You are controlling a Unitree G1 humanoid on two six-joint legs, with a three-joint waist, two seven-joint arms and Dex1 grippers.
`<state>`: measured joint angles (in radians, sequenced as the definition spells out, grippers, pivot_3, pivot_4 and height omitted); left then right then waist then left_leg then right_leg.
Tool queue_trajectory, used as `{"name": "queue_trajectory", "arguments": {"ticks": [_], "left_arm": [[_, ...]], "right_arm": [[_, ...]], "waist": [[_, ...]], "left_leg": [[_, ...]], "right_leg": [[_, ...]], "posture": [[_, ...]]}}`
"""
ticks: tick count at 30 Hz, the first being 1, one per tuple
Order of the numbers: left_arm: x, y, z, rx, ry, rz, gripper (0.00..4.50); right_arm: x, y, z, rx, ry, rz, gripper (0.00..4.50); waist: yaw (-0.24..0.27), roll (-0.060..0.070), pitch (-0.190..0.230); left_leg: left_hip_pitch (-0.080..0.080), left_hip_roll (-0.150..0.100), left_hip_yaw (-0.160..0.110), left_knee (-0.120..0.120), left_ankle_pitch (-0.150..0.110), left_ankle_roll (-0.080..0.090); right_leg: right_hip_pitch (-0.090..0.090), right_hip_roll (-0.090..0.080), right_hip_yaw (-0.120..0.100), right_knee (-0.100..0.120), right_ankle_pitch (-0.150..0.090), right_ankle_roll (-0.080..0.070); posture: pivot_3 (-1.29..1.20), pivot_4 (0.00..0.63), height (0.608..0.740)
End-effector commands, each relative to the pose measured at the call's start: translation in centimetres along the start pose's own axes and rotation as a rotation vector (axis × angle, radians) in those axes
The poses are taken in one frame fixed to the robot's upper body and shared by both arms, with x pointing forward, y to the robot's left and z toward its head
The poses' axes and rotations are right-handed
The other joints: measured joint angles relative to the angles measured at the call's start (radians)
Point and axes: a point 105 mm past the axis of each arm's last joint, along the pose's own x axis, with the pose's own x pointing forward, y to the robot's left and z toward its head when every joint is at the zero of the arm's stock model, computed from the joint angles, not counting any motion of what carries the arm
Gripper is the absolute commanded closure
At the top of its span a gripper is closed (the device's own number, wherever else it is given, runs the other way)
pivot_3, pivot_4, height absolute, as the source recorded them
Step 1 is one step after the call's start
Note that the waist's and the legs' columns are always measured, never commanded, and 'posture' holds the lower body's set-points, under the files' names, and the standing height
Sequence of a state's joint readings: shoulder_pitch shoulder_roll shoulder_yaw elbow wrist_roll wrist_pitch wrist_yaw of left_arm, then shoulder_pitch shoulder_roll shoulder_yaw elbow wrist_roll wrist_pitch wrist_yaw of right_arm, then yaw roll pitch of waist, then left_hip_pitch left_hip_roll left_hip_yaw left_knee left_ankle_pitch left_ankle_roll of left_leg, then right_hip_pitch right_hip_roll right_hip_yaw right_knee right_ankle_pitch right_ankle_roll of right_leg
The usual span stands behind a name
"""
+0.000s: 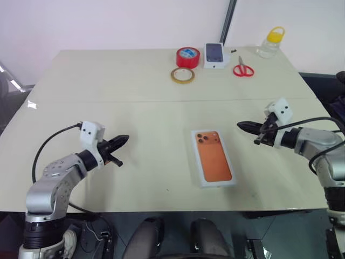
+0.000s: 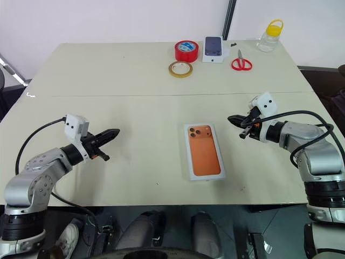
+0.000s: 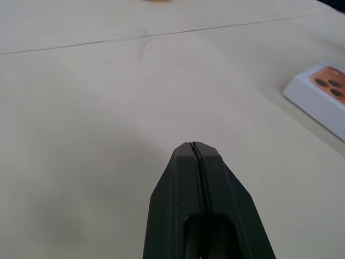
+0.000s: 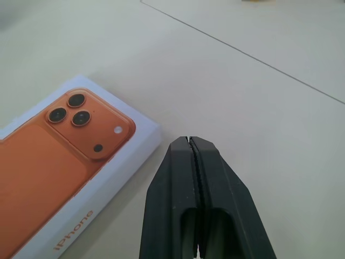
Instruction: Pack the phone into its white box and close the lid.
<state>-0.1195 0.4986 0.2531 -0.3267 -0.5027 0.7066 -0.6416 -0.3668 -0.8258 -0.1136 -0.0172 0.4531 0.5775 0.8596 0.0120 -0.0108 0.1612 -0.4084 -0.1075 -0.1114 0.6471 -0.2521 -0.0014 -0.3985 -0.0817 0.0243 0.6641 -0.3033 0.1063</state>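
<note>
Apparently finished: lid (image 2: 205,150) on, left gripper (image 2: 113,133) and right gripper (image 2: 233,118) pressed together, empty, apart; nothing left.

red tape roll (image 1: 187,56), scissors (image 1: 243,69), jar (image 1: 270,43)

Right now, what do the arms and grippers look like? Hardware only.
Both arms are silver-grey metal segments with black joints. Each wrist carries a small white camera block with dark dots. A black cable loops from each wrist back along its arm. The left gripper and right gripper each have two matte black tapered fingers ending in a pointed tip.
</note>
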Motion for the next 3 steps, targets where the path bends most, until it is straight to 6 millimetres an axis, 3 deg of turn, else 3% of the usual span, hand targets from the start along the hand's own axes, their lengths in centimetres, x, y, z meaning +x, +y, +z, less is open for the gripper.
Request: {"name": "queue_trajectory", "arguments": {"ticks": [1,3], "left_arm": [[-0.6,0.31,0.97,0.025,-0.048,0.028,4.5],[-0.66,0.52,0.82,0.025,-0.047,0.041,4.5]], "right_arm": [[-0.13,-0.16,1.67,-0.036,-0.067,0.0,4.46],[0.25,0.04,1.63,-0.036,-0.069,0.009,4.46]], "waist": [[0.0,0.0,0.0],[0.0,0.0,0.0]], "left_leg": [[0.0,0.0,0.0,0.0,0.0,0.0],[0.0,0.0,0.0,0.0,0.001,-0.001]], "right_leg": [[0.0,0.0,0.0,0.0,0.0,0.0],[-0.001,0.0,0.0,0.0,0.0,0.0]], "posture": [[0.0,0.15,0.74],[0.0,0.15,0.74]]}}
